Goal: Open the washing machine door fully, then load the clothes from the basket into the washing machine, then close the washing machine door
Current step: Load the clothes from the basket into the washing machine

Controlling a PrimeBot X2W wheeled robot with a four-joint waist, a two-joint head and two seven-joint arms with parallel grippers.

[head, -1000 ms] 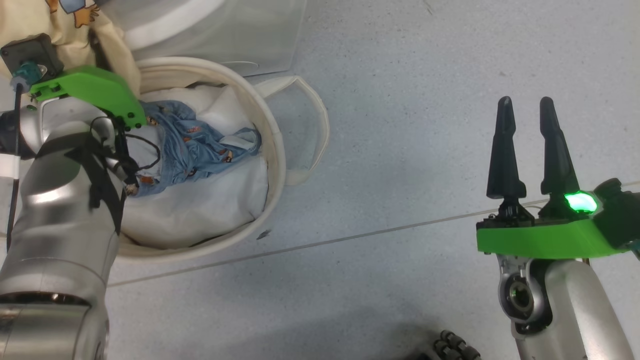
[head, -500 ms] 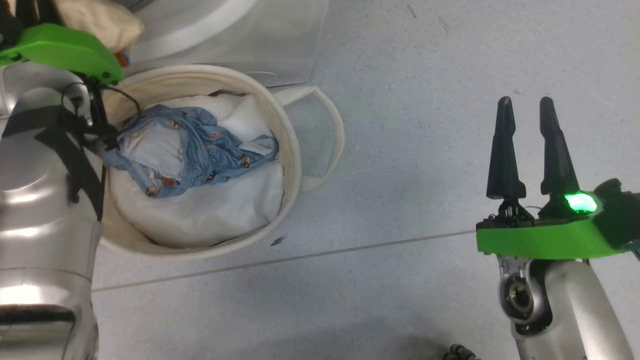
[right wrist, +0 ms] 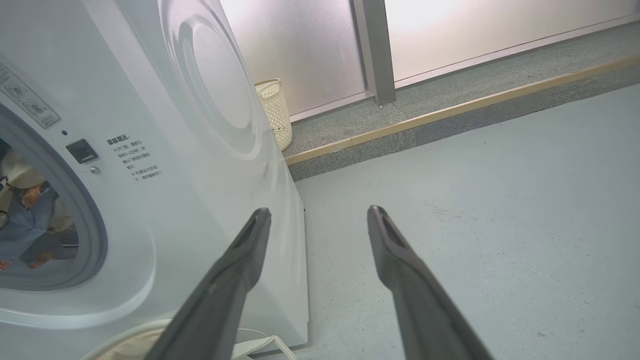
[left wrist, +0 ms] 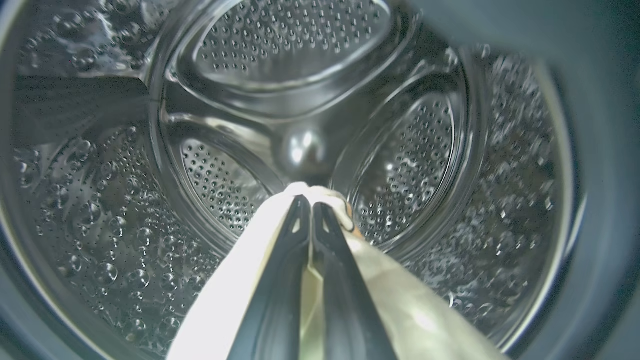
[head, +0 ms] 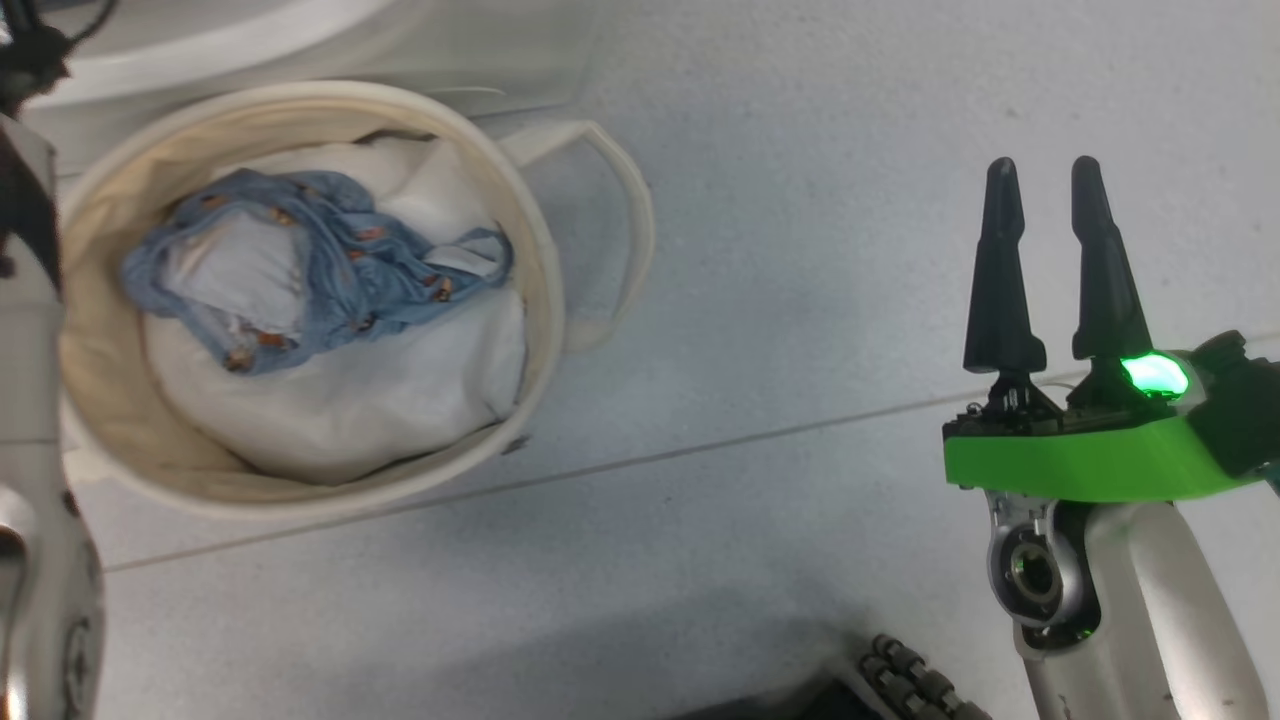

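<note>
My left gripper (left wrist: 311,202) is inside the washing machine's steel drum (left wrist: 400,150), shut on a cream garment (left wrist: 235,280) that drapes back along its fingers. In the right wrist view that garment's printed part (right wrist: 25,215) hangs in the drum mouth of the white washing machine (right wrist: 200,200). The basket (head: 540,260) stands on the floor with the light blue garment (head: 340,270) lying on a white sheet (head: 350,400). At the right, over bare floor, my right gripper (head: 1043,175) (right wrist: 319,212) is open and holds nothing. The washing machine door is out of view.
My left forearm (head: 30,500) runs up the left edge beside the basket. A cream wicker bin (right wrist: 274,112) stands behind the machine by the wall. A raised grey step with a wooden edge (right wrist: 450,107) crosses the far floor. My base's tread (head: 910,680) shows at the bottom.
The left arm has carried the cream garment up and out of the head view's top left. The head camera has shifted. The right arm has kept still.
</note>
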